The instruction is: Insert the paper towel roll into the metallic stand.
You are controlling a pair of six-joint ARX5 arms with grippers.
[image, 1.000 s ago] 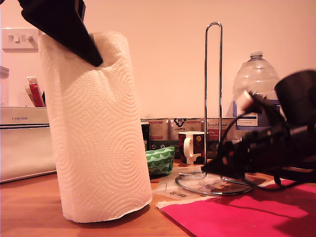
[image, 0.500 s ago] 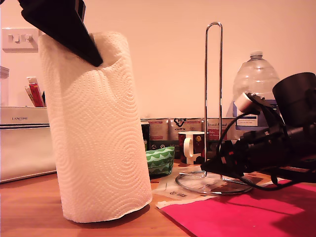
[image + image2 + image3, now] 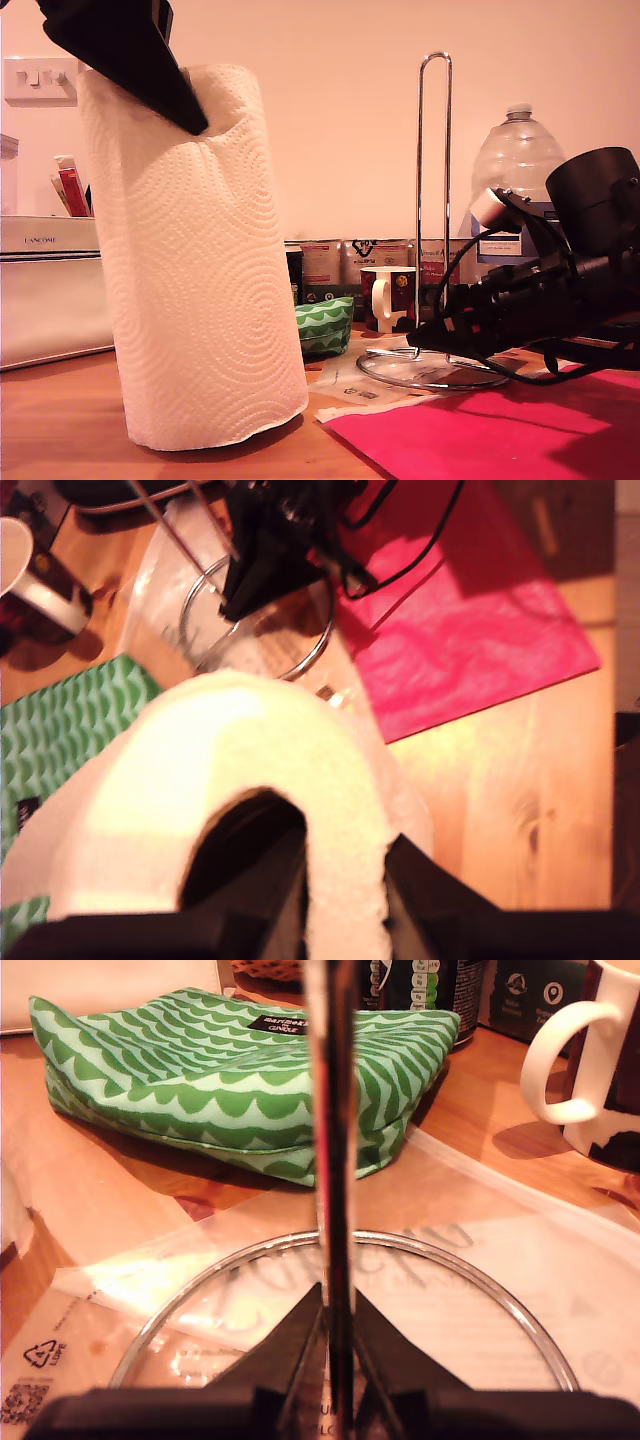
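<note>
White paper towel roll (image 3: 195,260) pinched by my first end effector (image 3: 345,905), beside the metallic stand (image 3: 433,210) clamped by my second (image 3: 335,1345), needs lifting over it.

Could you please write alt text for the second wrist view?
My second gripper has its black jaws closed on the thin chrome upright of the metallic stand, above its round ring base. Behind lie a green scallop-patterned fabric pouch and a white-handled mug.
</note>
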